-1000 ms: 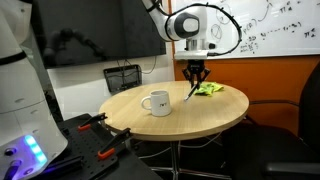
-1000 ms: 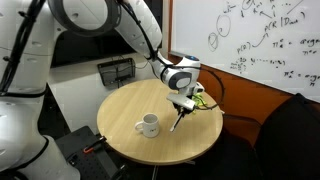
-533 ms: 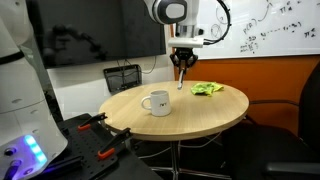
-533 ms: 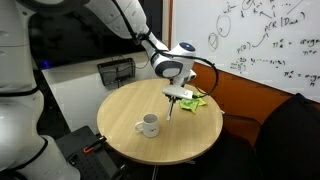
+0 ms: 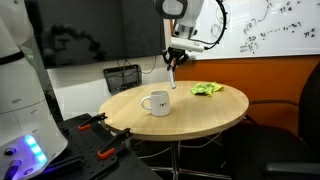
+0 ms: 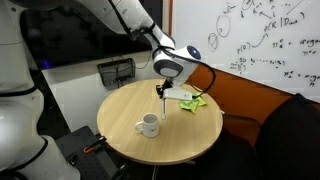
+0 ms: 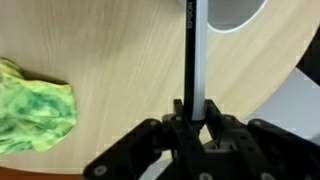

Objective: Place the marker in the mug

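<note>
Since a second ago I have lifted the pincer (image 5: 172,60) well clear of the round, pale wooden table (image 5: 205,124) and swung it away from the crumpled green cloth (image 5: 207,89) toward the mug side. It is clamped on the thin dark marker with the lighter grey section (image 5: 172,77), which hangs from the jaws with its long axis close to vertical and its free end pointing down. The wrist view shows the same: the pincer (image 7: 192,108) pinches the marker (image 7: 196,60) at its upper end, with the shaft running straight away from the camera.

What matters for my next move is the offset. The white ceramic mug with a side handle (image 5: 155,102) stands upright on the table, below the pincer and a little to one side, not yet under the tip. In the wrist view its rim (image 7: 235,12) shows only as a white arc just beyond and beside the marker's far end. In an exterior view the mug (image 6: 148,125) sits nearer the camera than the marker (image 6: 160,100).

I judge that a short sideways shift is needed before I lower. The tip hangs above rim height, so it should pass over the lip. Nothing stands between the two, and the green cloth (image 7: 35,110) lies on the pincer's far side from the mug.
</note>
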`<state>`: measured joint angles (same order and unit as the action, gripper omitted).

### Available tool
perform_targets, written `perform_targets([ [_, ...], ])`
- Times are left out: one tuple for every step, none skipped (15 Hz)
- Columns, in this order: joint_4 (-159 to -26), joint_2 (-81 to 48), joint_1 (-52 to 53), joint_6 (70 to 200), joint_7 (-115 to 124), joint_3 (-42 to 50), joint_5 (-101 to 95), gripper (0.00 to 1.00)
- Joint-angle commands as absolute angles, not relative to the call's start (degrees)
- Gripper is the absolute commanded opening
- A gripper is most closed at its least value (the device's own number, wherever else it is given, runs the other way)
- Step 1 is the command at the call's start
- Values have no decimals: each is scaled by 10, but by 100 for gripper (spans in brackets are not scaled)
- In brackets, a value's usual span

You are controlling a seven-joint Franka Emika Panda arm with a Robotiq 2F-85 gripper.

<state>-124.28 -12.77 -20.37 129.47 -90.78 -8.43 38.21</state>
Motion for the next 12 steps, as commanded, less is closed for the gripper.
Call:
perform_targets([
  [-1241, -127, -170, 1288, -915, -49, 390, 26],
  [-1241, -126, -169, 1288, -915, -50, 390, 26],
  [-1241, -126, -169, 1288, -915, -50, 390, 7],
  [-1228, -133, -178, 1247, -963, -53, 417, 7],
  [-1219, -136, -182, 1209, -1001, -49, 432, 7],
  [-1215, -135, -180, 1181, -1024, -43, 441, 7],
  [-1210, -135, -179, 1154, -1056, -35, 447, 7],
  [-1204, -137, -179, 1126, -1086, -27, 450, 7],
  [-1196, -141, -179, 1101, -1116, -18, 450, 7],
  [-1190, -145, -180, 1076, -1147, -10, 450, 7],
  [-1183, -150, -180, 1054, -1177, -2, 446, 7],
  [-1178, -155, -180, 1037, -1208, 5, 442, 7],
])
